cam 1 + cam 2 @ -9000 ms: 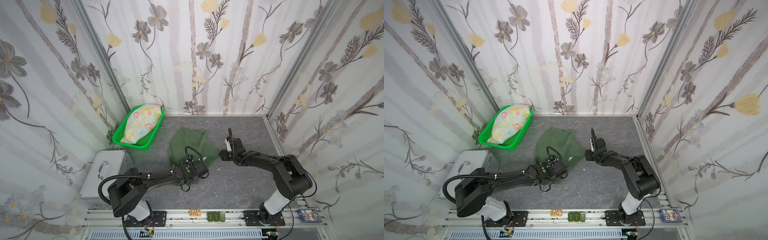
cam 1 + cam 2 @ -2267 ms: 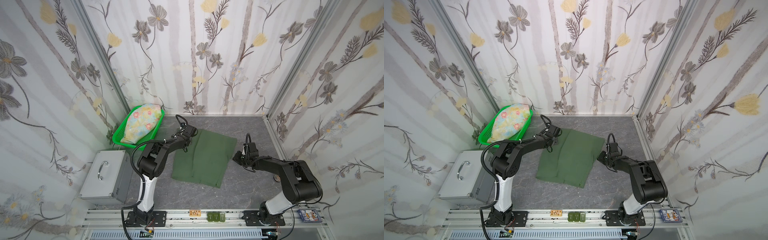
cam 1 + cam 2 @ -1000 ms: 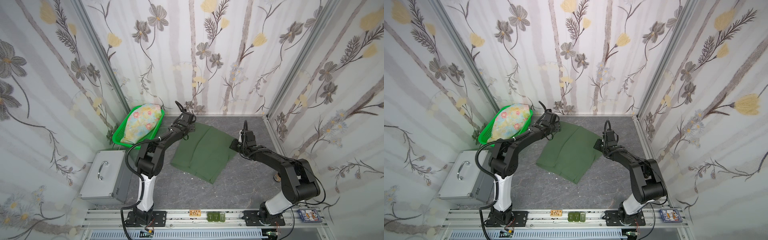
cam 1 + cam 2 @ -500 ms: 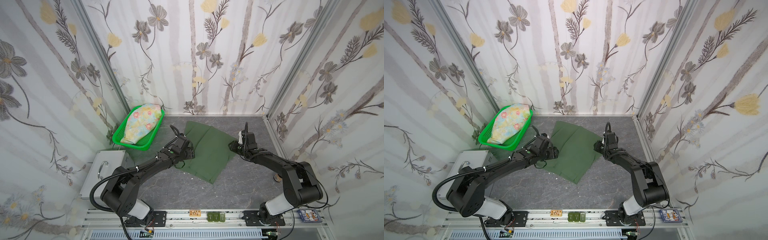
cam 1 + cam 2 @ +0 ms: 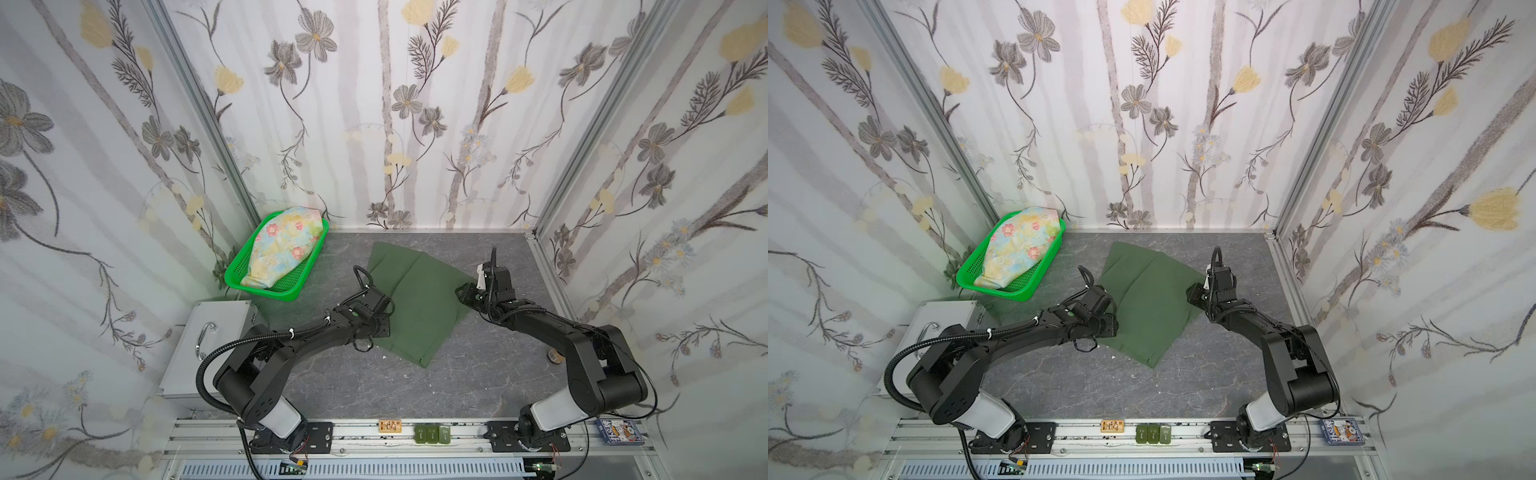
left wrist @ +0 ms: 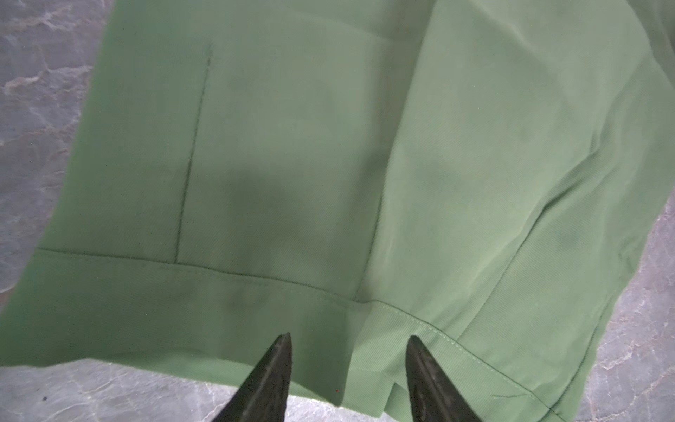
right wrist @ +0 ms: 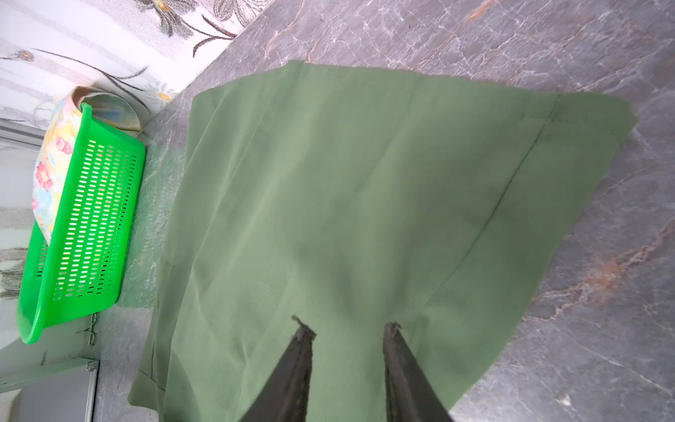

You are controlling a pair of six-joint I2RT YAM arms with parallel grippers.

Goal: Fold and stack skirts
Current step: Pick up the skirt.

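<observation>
While the olive-green skirt (image 5: 417, 299) lies spread flat on the grey table (image 5: 478, 382), the left gripper (image 5: 385, 305) sits at its left edge and the right gripper (image 5: 460, 292) at its right corner. In the left wrist view the left gripper's fingers (image 6: 272, 369) stand apart over the stitched band along the skirt's edge, with no cloth pinched between them. In the right wrist view the right gripper's fingers (image 7: 296, 361) are likewise apart above the cloth; whether the tips touch it I cannot tell. The flowered skirt (image 5: 284, 247) lies bundled in the green basket (image 5: 266, 291) in the back left corner, apart from the olive-green skirt.
</observation>
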